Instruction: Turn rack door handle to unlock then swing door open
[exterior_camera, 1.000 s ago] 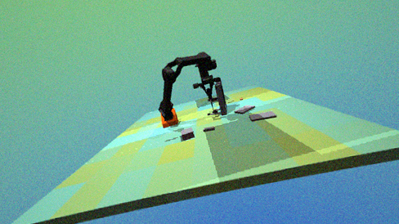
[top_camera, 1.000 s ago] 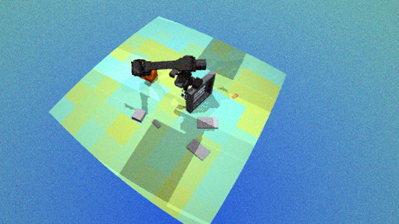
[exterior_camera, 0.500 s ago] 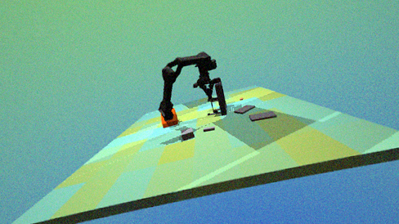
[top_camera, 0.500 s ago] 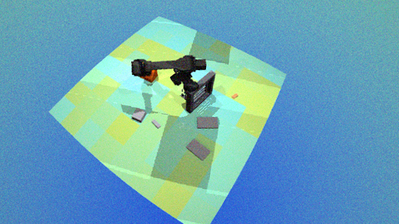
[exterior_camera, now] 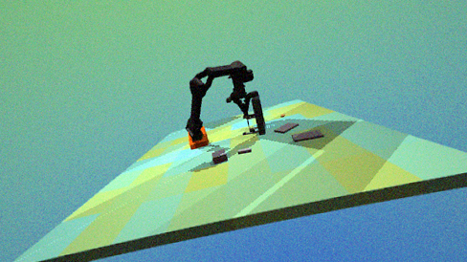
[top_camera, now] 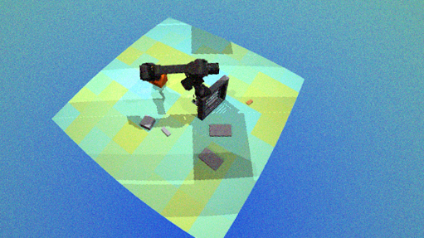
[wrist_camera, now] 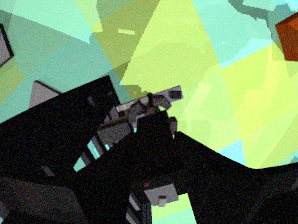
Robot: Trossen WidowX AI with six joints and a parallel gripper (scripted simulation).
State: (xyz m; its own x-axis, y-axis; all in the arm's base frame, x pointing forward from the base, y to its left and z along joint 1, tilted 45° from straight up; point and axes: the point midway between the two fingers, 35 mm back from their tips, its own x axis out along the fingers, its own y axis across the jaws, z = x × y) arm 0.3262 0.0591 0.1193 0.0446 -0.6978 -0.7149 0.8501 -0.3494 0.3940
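The dark rack door (top_camera: 215, 96) (exterior_camera: 258, 112) stands upright near the middle of the patterned table (top_camera: 118, 168) (exterior_camera: 279, 194). In the wrist view it is the black slotted slab (wrist_camera: 55, 130) at the left. My gripper (top_camera: 200, 94) (exterior_camera: 246, 113) (wrist_camera: 154, 137) is at the door's face, on the side of the arm's base. Its fingers are closed on the grey handle (wrist_camera: 148, 104), which lies turned away from upright in the wrist view. How far the door stands from its frame I cannot tell.
The arm's orange base (top_camera: 159, 80) (exterior_camera: 198, 140) (wrist_camera: 289, 34) stands to the left of the door. Two flat grey plates (top_camera: 220, 130) (top_camera: 211, 158), a grey block (top_camera: 147, 122), a small grey piece (top_camera: 165, 131) and a small orange piece (top_camera: 249, 101) lie on the table.
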